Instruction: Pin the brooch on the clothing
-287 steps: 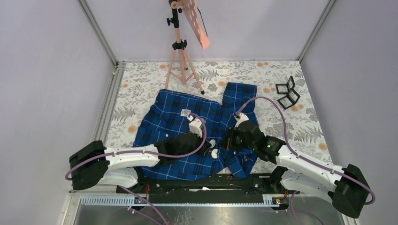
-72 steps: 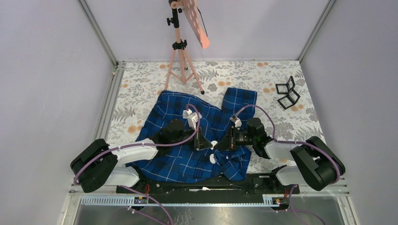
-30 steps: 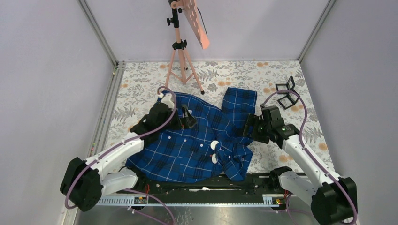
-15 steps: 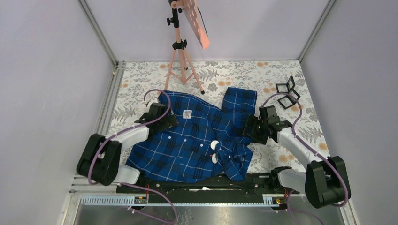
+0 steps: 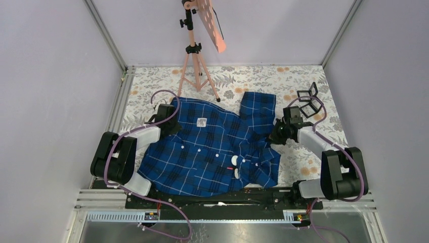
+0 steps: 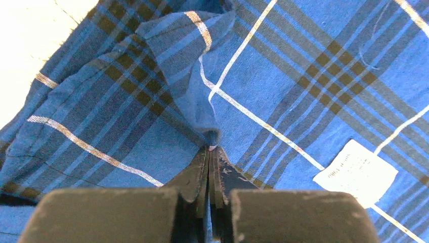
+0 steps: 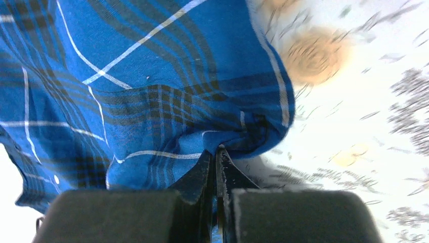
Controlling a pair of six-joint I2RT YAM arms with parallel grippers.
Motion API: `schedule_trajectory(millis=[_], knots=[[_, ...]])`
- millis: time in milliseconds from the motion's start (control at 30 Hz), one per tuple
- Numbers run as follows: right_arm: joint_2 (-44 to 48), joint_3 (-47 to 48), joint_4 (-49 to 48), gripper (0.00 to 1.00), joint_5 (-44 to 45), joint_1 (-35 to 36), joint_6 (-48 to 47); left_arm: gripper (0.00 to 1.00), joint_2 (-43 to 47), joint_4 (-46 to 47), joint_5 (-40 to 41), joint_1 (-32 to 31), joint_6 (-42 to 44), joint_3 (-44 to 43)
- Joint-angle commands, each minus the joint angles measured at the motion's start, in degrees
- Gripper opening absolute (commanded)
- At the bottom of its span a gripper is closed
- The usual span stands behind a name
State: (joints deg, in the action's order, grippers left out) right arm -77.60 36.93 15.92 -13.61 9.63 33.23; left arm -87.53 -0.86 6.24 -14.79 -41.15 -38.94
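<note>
The clothing [image 5: 212, 147], a dark-blue plaid shirt, lies spread on the floral table cover, with its white patch facing up. Two small white round pieces [image 5: 233, 162], the brooch by the look of them, sit on its front at the lower right. My left gripper [image 5: 169, 124] is at the shirt's upper left edge. In the left wrist view this gripper [image 6: 209, 148] is shut on a pinched ridge of the shirt [image 6: 283, 76], beside the patch [image 6: 355, 173]. My right gripper [image 5: 275, 135] is at the right edge. In the right wrist view it [image 7: 216, 148] is shut on a fold of the shirt [image 7: 152, 66].
A pink tripod stand [image 5: 195, 50] rises at the back, just beyond the shirt's side edge. A black folding frame [image 5: 309, 101] lies at the back right, close to my right arm. The floral table cover [image 5: 243, 81] shows around the shirt. Grey walls enclose three sides.
Both grippers have gone from open to shut on the shirt's edges. The arms have folded back and outward, and the shirt's lower right part has shifted right and lies wider.
</note>
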Motion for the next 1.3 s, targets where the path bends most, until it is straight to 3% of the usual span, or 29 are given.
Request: schedule_trajectory(millis=[0,200,233,300,367,533,800,867,1067,1267], knots=[[-3.1,5.6,-2.1,0.00,1.7,-5.0,-3.2,0.00,-0.4,1.7,-0.5,2.3,1.2,-2.6],[-8.2,11.4,0.0,0.00,0.2,-7.4,-6.1,0.00,-0.9,1.7,-1.8,2.7,1.6,-3.2],[-8.1,12.0,0.7,0.04,-0.6,-7.4,-6.8,0.00,-1.0,1.5,-2.4,2.7,1.9,-3.4],[-6.5,12.4,1.8,0.24,-1.1,-7.3,-7.7,0.02,-0.7,1.3,-4.0,2.7,2.1,-3.8],[-3.2,11.7,2.8,0.44,0.0,-7.4,-8.7,0.12,0.1,1.4,-5.5,2.4,2.2,-4.1],[5.4,10.4,10.4,0.75,2.1,-7.3,-10.7,0.51,3.5,-2.6,-5.8,0.1,4.3,-6.8],[17.4,4.2,20.1,0.77,-4.5,-7.2,-8.0,0.80,8.7,-13.4,-1.3,-12.4,6.5,-9.1],[19.1,2.1,20.8,0.77,-5.7,-6.8,-7.4,0.81,9.9,-14.6,-0.6,-14.8,5.6,-7.7],[19.5,-2.3,19.0,0.78,-6.0,-4.8,-6.1,0.81,11.6,-17.2,1.1,-17.1,4.0,-3.8],[14.1,-1.7,15.0,0.72,-4.2,2.6,-4.3,0.61,8.0,-17.1,-1.4,-18.0,5.0,-3.3]])
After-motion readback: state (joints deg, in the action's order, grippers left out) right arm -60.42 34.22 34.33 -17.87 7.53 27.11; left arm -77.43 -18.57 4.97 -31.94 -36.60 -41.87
